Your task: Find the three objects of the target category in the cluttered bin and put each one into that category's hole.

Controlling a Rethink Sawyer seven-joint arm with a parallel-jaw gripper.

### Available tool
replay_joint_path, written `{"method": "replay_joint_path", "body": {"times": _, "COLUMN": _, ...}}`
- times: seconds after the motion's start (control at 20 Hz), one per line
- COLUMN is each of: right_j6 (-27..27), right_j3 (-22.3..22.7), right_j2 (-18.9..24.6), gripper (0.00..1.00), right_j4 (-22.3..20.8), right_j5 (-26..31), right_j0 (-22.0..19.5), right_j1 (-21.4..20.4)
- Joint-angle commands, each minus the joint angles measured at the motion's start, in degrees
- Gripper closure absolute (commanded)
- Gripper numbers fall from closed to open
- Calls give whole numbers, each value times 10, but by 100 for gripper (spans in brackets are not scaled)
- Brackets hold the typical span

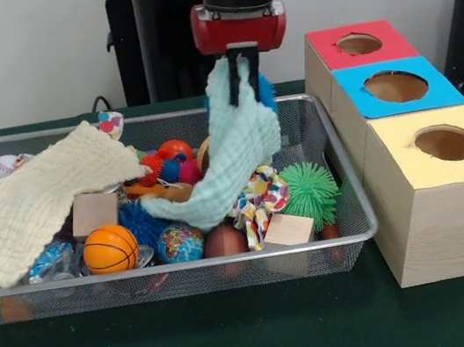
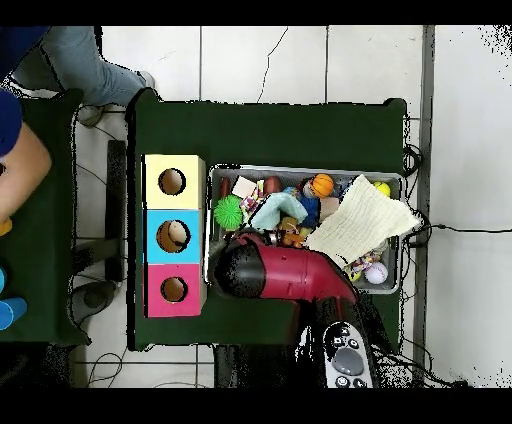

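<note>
My gripper [image 1: 240,83] hangs over the right half of the wire mesh bin [image 1: 350,173]. It is shut on a mint-green cloth [image 1: 234,160], holding one corner up while the rest drapes down onto the clutter. In the overhead view the arm hides the gripper; the cloth [image 2: 277,210] and the bin [image 2: 300,169] show beside it. No plush animal shows clearly. A tan-orange shape [image 1: 147,188] lies between the cloths, but I cannot tell what it is. The red-topped box's hole [image 1: 359,43] is to the right of the bin and also shows in the overhead view [image 2: 173,289].
A cream cloth [image 1: 33,207] covers the bin's left half. Around it lie a basketball [image 1: 109,247], a green spiky ball [image 1: 311,191], a patterned rag [image 1: 258,197] and wooden blocks [image 1: 288,228]. Blue-topped [image 1: 396,86] and yellow-topped [image 1: 445,142] boxes stand beside the red one. A person [image 2: 20,150] is at the overhead view's left edge.
</note>
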Motion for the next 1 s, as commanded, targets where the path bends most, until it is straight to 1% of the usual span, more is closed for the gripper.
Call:
{"method": "replay_joint_path", "body": {"times": 0.05, "right_j6": 135, "right_j3": 84, "right_j2": 82, "gripper": 100, "right_j4": 61, "right_j5": -30, "right_j0": 4, "right_j1": 12}}
{"method": "replay_joint_path", "body": {"times": 0.2, "right_j6": 146, "right_j3": 101, "right_j2": 90, "gripper": 100, "right_j4": 71, "right_j5": -73, "right_j0": 7, "right_j1": 25}}
{"method": "replay_joint_path", "body": {"times": 0.25, "right_j6": 153, "right_j3": 114, "right_j2": 97, "gripper": 100, "right_j4": 75, "right_j5": -95, "right_j0": 7, "right_j1": 28}}
{"method": "replay_joint_path", "body": {"times": 0.4, "right_j6": 168, "right_j3": 127, "right_j2": 89, "gripper": 100, "right_j4": 78, "right_j5": -138, "right_j0": 20, "right_j1": 40}}
{"method": "replay_joint_path", "body": {"times": 0.45, "right_j6": 177, "right_j3": 135, "right_j2": 87, "gripper": 100, "right_j4": 79, "right_j5": -160, "right_j0": 26, "right_j1": 45}}
{"method": "replay_joint_path", "body": {"times": 0.6, "right_j6": 188, "right_j3": 145, "right_j2": 80, "gripper": 100, "right_j4": 88, "right_j5": -195, "right_j0": 41, "right_j1": 57}}
{"method": "replay_joint_path", "body": {"times": 0.7, "right_j6": 197, "right_j3": 148, "right_j2": 54, "gripper": 100, "right_j4": 103, "right_j5": -204, "right_j0": 71, "right_j1": 54}}
{"method": "replay_joint_path", "body": {"times": 0.9, "right_j6": 183, "right_j3": 139, "right_j2": 40, "gripper": 100, "right_j4": 110, "right_j5": -245, "right_j0": 80, "right_j1": 91}}
{"method": "replay_joint_path", "body": {"times": 1.0, "right_j6": 173, "right_j3": 126, "right_j2": 15, "gripper": 100, "right_j4": 116, "right_j5": -258, "right_j0": 98, "right_j1": 108}}
